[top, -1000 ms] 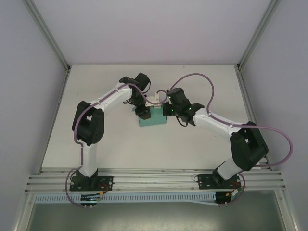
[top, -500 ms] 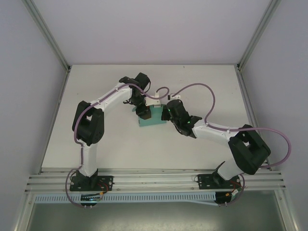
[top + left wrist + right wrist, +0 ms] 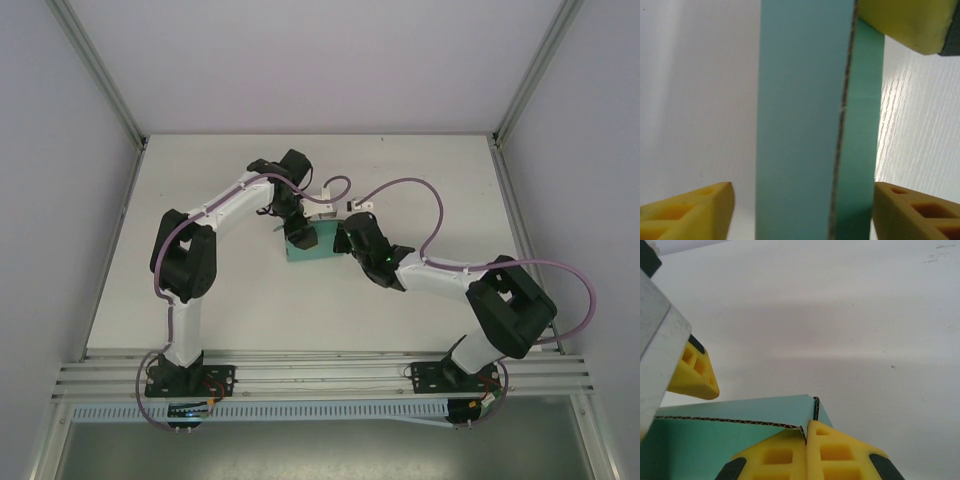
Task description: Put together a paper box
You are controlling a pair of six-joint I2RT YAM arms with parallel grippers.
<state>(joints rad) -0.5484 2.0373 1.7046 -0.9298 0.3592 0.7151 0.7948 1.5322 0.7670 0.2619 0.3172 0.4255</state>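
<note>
Teal paper box [image 3: 800,120] sits inside the wide-spread left pincer [image 3: 803,192], closed right pincer [image 3: 806,425] pinching its corner

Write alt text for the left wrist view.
A teal paper box runs vertically through mid-frame, its corrugated edge showing, against a white table. The open left gripper flanks it with yellow fingers at the bottom corners; another yellow fingertip meets its upper right edge.

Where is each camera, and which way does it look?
Top: high behind the arms, looking down at the table; both arms meet at the green box.
Left wrist: on the left arm, facing the box closely; its yellow fingers stand apart.
Right wrist: on the right arm, looking over the box; its fingers pressed together.
All three share the box.
</note>
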